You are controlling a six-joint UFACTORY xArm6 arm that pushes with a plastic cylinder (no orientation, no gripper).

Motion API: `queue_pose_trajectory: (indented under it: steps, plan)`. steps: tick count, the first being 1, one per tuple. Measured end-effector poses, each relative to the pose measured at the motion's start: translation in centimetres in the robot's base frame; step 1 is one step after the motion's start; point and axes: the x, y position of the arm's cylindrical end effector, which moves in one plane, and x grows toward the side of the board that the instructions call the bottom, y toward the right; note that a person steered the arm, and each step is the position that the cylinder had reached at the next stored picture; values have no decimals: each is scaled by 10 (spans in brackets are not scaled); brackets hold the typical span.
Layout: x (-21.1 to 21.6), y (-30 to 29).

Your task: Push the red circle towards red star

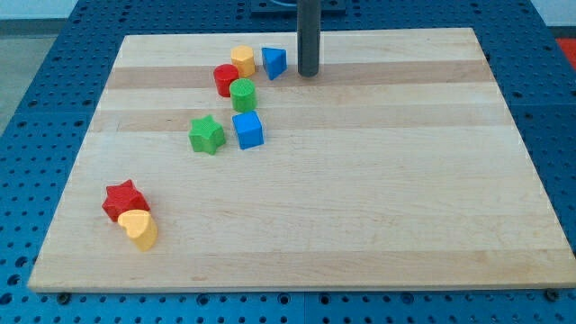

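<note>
Rig check: no gripper on this arm, so there is nothing to open or close, only the rod. My tip rests on the surface near the view's top edge, touching no block.

Nearest to my tip, just to the view's left of it, is the blue triangle. Further left along the same line sits the yellow block, shape hard to settle, perhaps a hexagon.

The red circle lies left of my tip and slightly toward the view's bottom, packed against the yellow block and the green circle.

Below that cluster are the blue cube and the green star.

The red star is well apart from my tip, far down and to the view's left, with the yellow heart touching it.

Progress, my judgement: nothing done yet. The red circle is well apart from the red star, with open surface between them.

What remains: bring my tip round to the upper-right side of the red circle, then push it down-left. The crowding blocks may get dragged along.
</note>
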Motion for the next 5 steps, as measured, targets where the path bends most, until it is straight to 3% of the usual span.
queue_pose_trajectory:
  steps: [1, 2, 5]
  plan:
    - [27, -2]
    - [27, -2]
    - [26, -87]
